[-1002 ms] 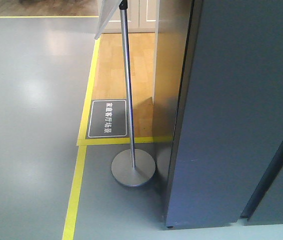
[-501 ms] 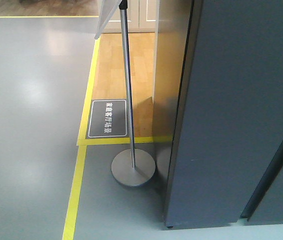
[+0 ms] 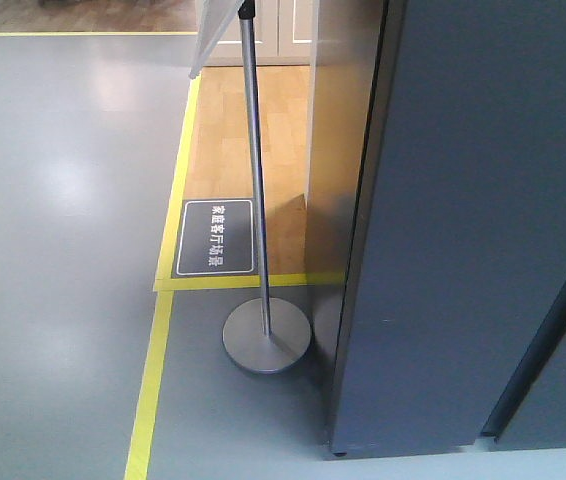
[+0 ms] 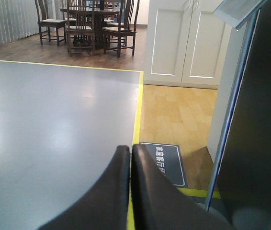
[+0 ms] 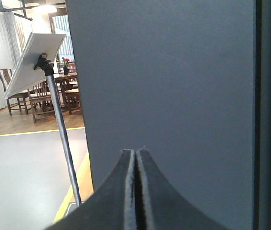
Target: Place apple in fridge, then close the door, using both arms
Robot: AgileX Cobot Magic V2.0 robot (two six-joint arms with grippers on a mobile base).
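Front view: the dark grey fridge stands on grey floor edged with yellow tape, a sign stand beside it. Left wrist view: the left gripper is pressed together, empty, over the floor. Right wrist view: the right gripper is likewise clamped, empty, facing the fridge's grey panel; the apple is nowhere visible.

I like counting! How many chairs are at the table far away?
4 that I can make out, all around the dark table in the left wrist view: one at the left, two in front, one behind. More may be hidden.
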